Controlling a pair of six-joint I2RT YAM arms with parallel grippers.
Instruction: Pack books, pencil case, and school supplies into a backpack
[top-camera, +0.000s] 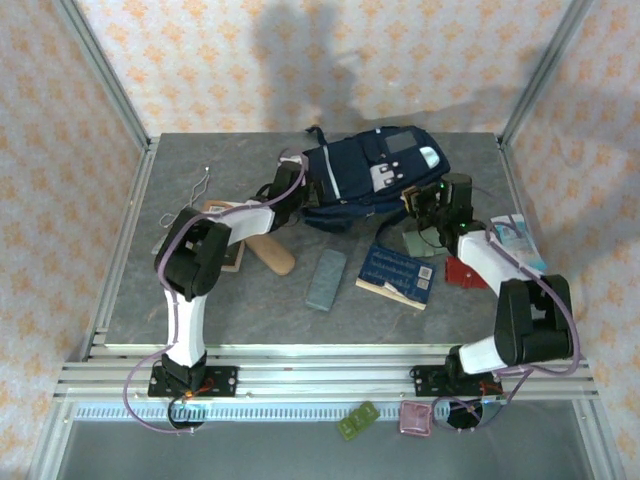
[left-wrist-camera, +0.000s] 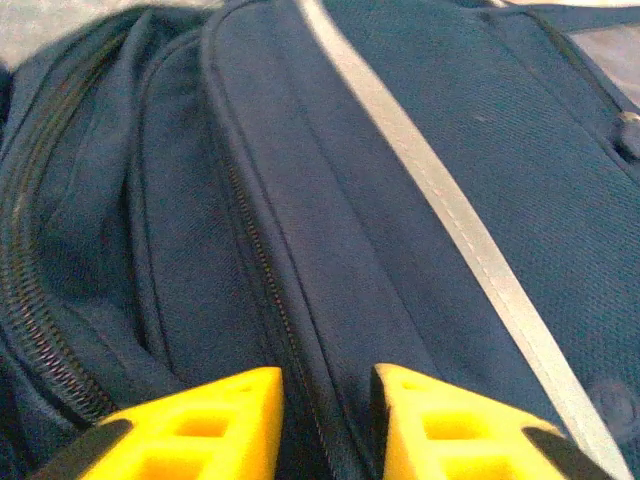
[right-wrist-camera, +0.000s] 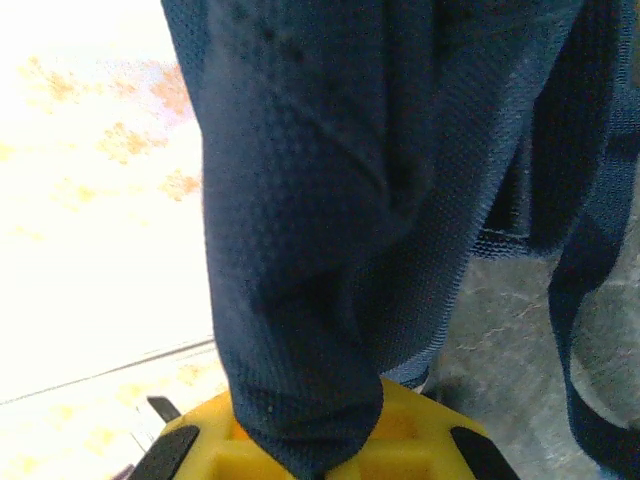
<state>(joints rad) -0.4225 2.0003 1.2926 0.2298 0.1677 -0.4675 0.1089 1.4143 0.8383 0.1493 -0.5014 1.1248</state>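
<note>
The navy backpack (top-camera: 375, 175) lies at the far middle of the table (top-camera: 240, 310). At its left end the left claw (left-wrist-camera: 328, 390), partly spread, straddles a zipper seam (left-wrist-camera: 268, 300). At its right end the right claw (right-wrist-camera: 310, 445) is pressed together on a fold of the backpack's dark fabric. A dark blue book (top-camera: 397, 272) lies just on the near side of the backpack.

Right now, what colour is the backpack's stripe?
Pale grey, on the navy backpack; clearest in left wrist view.
</note>
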